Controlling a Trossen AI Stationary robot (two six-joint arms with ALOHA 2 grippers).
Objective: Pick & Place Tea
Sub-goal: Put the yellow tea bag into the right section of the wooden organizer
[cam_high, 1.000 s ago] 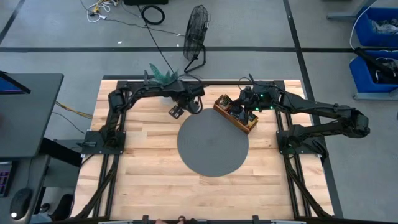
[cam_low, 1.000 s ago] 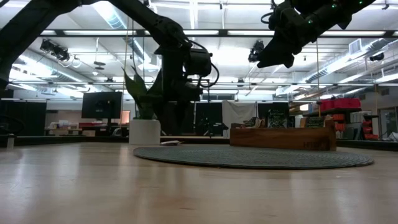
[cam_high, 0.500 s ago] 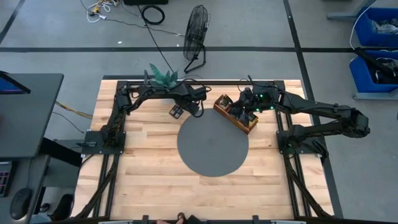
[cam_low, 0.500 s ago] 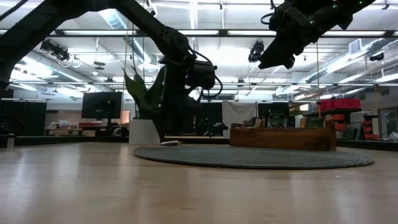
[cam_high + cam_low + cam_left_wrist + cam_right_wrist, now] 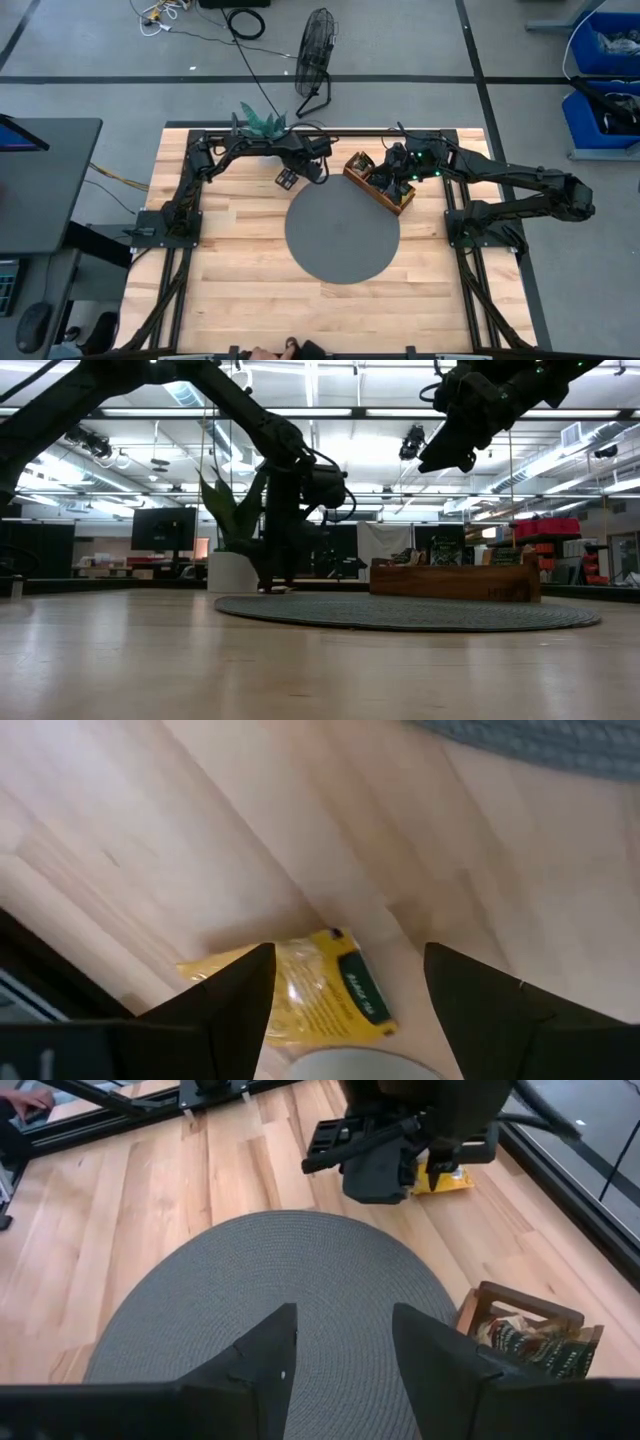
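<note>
Tea (image 5: 305, 988), yellow, lies on the counter (image 5: 230, 270) just beyond the mat (image 5: 341, 234); we see the left gripper (image 5: 345, 985) over it, fingers apart. Right gripper (image 5: 340, 1345) hovers above the tray, fingers parted, empty.

**Count from my station**

I see two arms, one yellow packet (image 5: 318, 995) on the wood, one tray (image 5: 379, 184) with dark packets I can't count, one round mat (image 5: 341, 234), one plant (image 5: 262, 121), one fan (image 5: 317, 42).
</note>
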